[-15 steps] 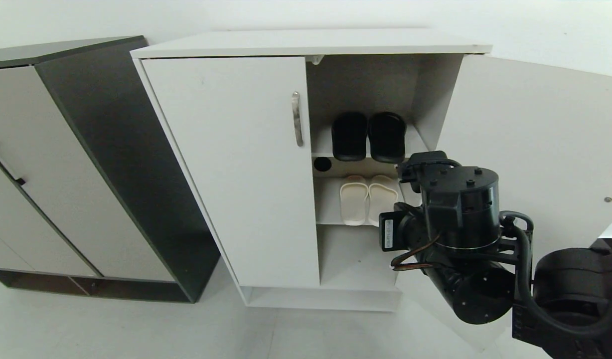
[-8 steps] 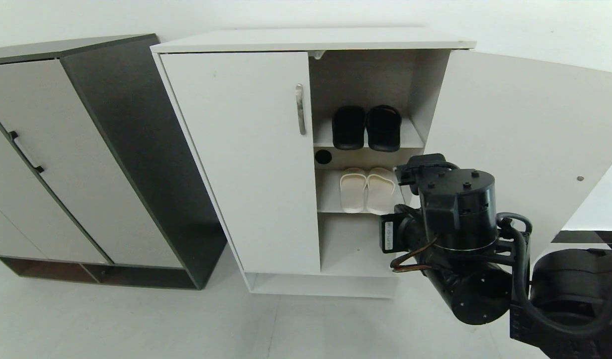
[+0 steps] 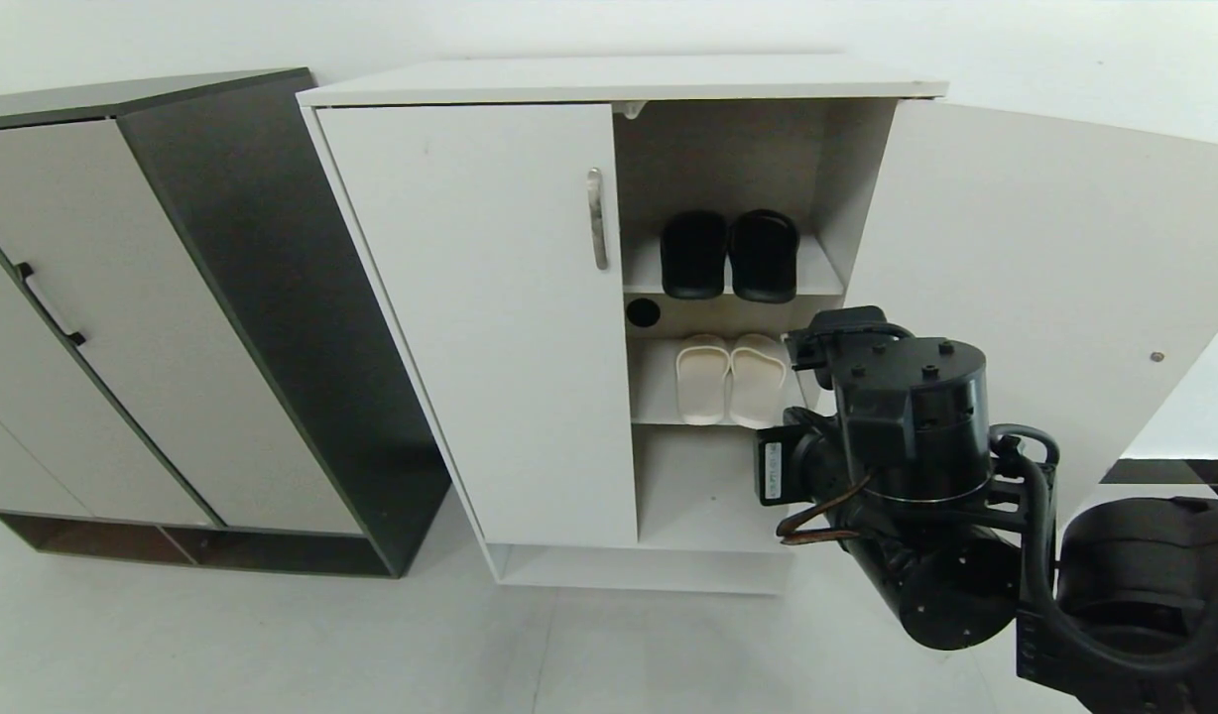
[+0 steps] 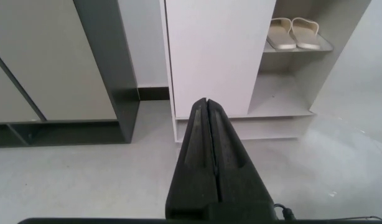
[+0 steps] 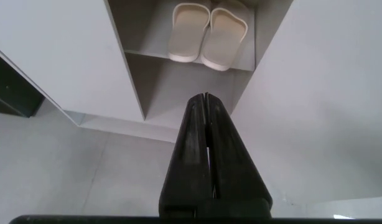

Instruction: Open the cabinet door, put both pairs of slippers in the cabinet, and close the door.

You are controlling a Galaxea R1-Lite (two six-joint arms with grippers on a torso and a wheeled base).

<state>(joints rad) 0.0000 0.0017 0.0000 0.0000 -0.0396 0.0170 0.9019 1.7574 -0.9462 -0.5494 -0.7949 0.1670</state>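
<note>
Found the black slippers (image 3: 728, 255) on the upper shelf of the white cabinet (image 3: 619, 79) and the cream slippers (image 3: 730, 380) side by side on the shelf below. Found the right door (image 3: 1026, 258) swung wide to the right and the left door (image 3: 470, 327) shut. Noted the right gripper (image 5: 207, 99) near the open compartment, low and beside the door's inner face, jaws pressed together on nothing. Noted the left gripper (image 4: 206, 106) likewise closed and empty, farther back over the floor. Judged only the closing of the door outstanding. Flagged as risks: pushing too close to the hinge and stalling the door; catching the right arm (image 3: 907, 446) between door and shelf edge, given its place in the swing path; closing too hard and leaving the door bounced ajar. Took the black pair, the door's full swing and the dark cabinet (image 3: 222, 297) at left from the head view. Took the lower shelf edge and the floor beneath the gripper from the right wrist view, the edge's right end and that floor covered by the arm from the head.
</note>
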